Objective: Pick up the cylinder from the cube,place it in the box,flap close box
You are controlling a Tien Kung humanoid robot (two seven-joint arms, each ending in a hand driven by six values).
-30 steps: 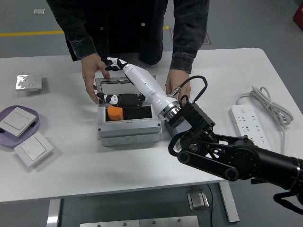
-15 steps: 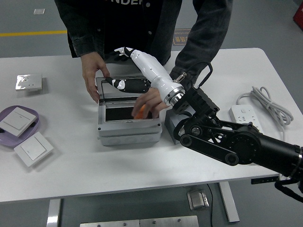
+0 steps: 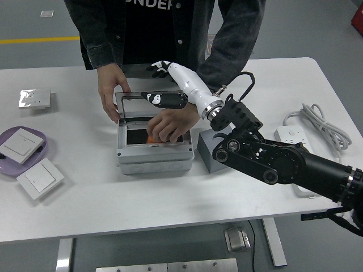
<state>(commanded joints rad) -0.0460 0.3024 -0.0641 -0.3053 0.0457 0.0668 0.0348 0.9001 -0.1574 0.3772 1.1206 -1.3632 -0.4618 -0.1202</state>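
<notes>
The orange cylinder (image 3: 153,137) sits inside the grey box (image 3: 154,153), mostly hidden under a person's hand (image 3: 170,124) reaching into it. The robot's right hand (image 3: 161,71) hovers beyond the box's far edge, above the raised lid (image 3: 150,103), fingers loosely curled, holding nothing. The lid lies just below and nearer than that hand; closing means sweeping it toward the bench's near edge.

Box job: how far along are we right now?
Done: the orange cylinder is off the grey cube and inside the grey box. In hand: the person's hand is reaching into the box onto the cylinder, while the right robot hand hovers beyond the open lid. Left: flapping the lid shut.
</notes>
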